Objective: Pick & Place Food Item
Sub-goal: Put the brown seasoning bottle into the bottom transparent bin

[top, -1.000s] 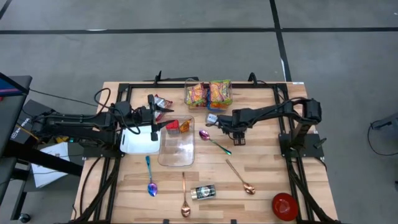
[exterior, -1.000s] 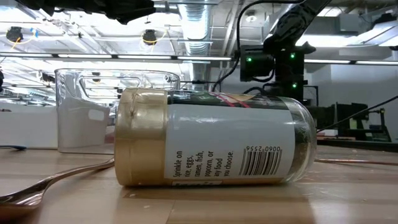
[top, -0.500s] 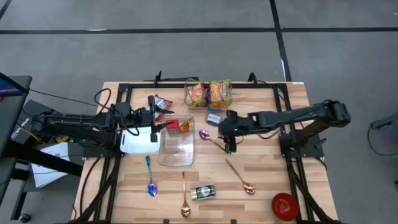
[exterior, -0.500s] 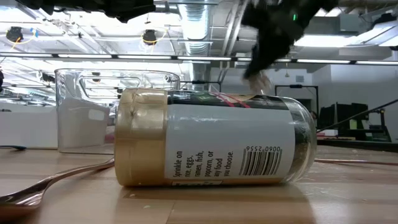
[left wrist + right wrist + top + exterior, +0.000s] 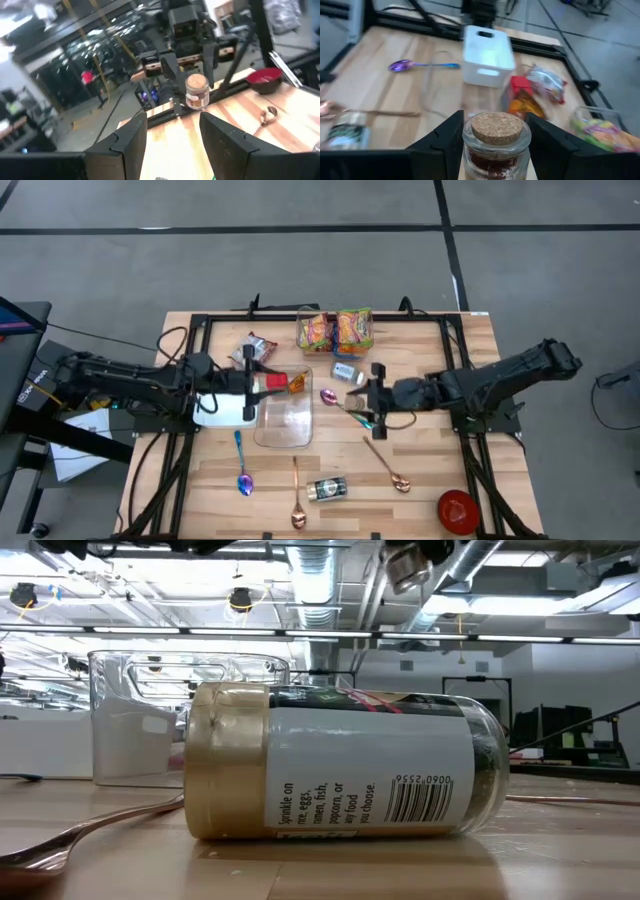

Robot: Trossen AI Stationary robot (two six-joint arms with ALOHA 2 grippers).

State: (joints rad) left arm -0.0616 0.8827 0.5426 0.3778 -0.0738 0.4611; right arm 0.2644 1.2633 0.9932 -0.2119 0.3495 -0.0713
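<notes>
A: What sits nearest the table's front edge?

B: A seasoning jar (image 5: pixel 335 762) on its side, gold lid and barcode showing, with a copper spoon (image 5: pixel 298 502) just beside it.

A: And the task's thing?

B: A small glass jar (image 5: pixel 497 145) with a cork stopper and reddish contents. The right gripper (image 5: pixel 496 150) is clamped on it, lifted above the table near the purple spoon (image 5: pixel 343 406), right of the clear container (image 5: pixel 285 418).

A: The other arm?

B: The left gripper (image 5: pixel 172 137) has its fingers apart and nothing between them, beside the white bin (image 5: pixel 224 407). Farther back lie snack packets (image 5: pixel 335 330).

A: Any change since a second ago?

B: The right arm has stretched out and swung toward the table's middle, carrying the jar higher; the left gripper's fingers stand as they did.
</notes>
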